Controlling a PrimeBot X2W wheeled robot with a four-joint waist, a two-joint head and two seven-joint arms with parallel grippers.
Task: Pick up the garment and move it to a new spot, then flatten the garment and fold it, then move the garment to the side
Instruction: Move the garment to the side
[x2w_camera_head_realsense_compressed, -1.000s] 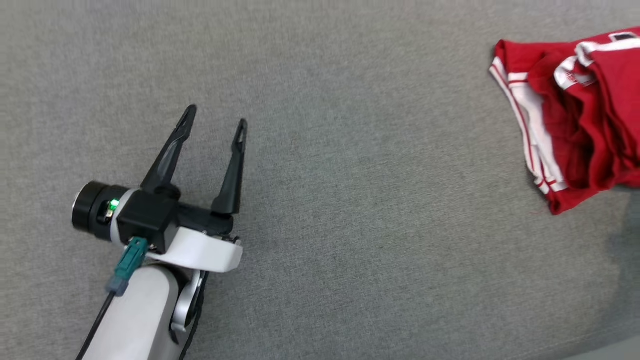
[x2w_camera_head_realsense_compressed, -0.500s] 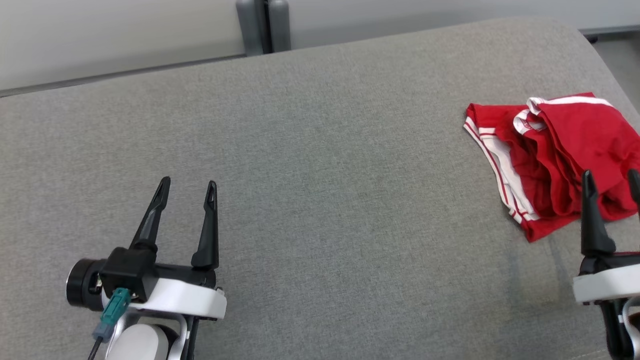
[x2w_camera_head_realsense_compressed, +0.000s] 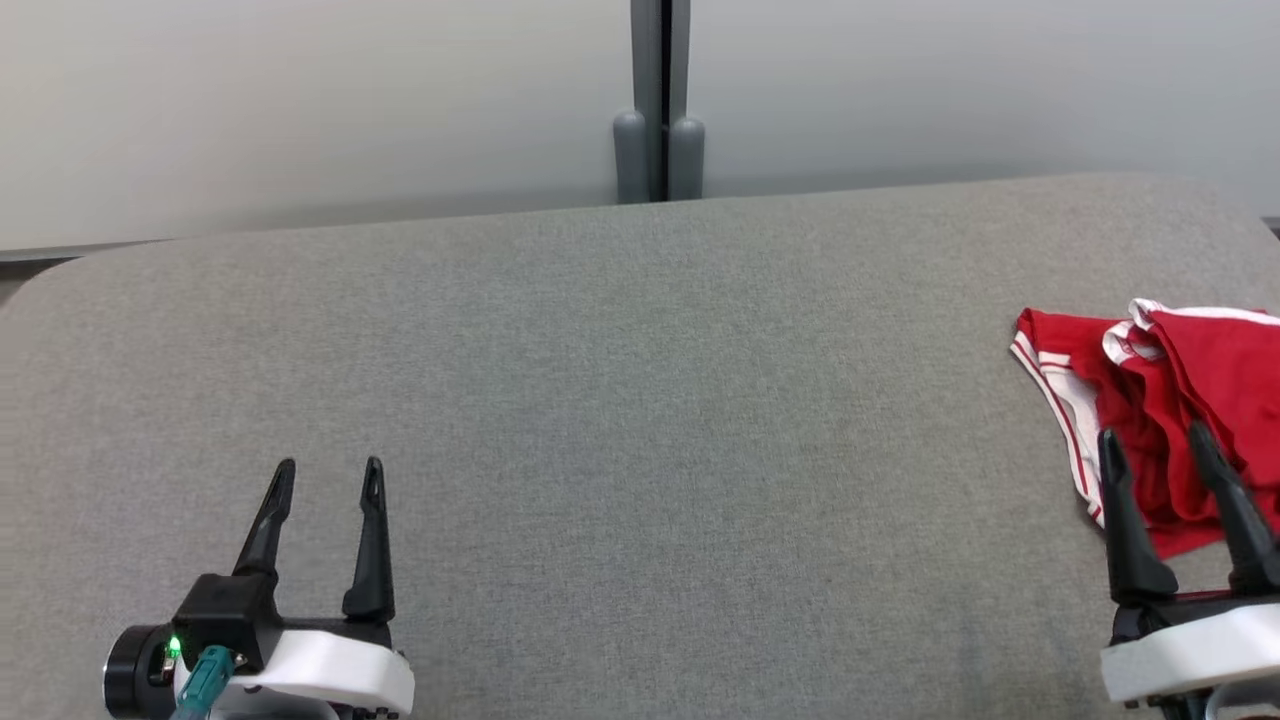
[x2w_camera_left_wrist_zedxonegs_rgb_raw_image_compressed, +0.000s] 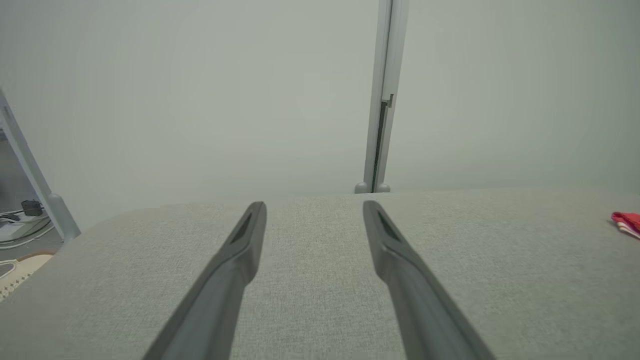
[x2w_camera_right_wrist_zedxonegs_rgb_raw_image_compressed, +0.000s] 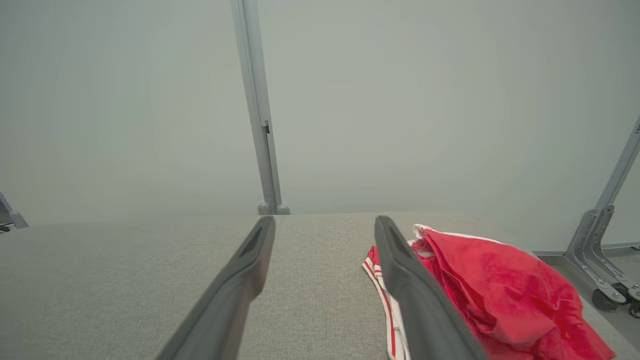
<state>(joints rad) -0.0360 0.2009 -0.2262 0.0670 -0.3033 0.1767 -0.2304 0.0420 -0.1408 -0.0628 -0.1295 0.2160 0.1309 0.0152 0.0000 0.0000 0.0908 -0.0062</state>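
Red garment (x2w_camera_head_realsense_compressed: 1200, 400), judged soft and light, is crumpled just ahead of the spread, empty right gripper (x2w_camera_head_realsense_compressed: 1152, 433); its striped edge (x2w_camera_head_realsense_compressed: 1070, 430) is best pinched. The left gripper (x2w_camera_head_realsense_compressed: 330, 464) is likewise spread.

Surface (x2w_camera_head_realsense_compressed: 640, 400): one broad slab covered in grey woven cloth, fine even weave, no seams showing across the top. The two far corners are rounded, and the far edge runs straight between them. The cover lies smooth and flat, with no wrinkles.

On it: one garment (x2w_camera_head_realsense_compressed: 1210, 380), red, lying crumpled at the right side, close to the right edge and about midway between the near and far edges. It is bunched into several loose folds, not spread flat. A white band with thin red stripes runs along its left border, and a white-trimmed hem shows at its far end. The cloth rests directly on the grey cover.
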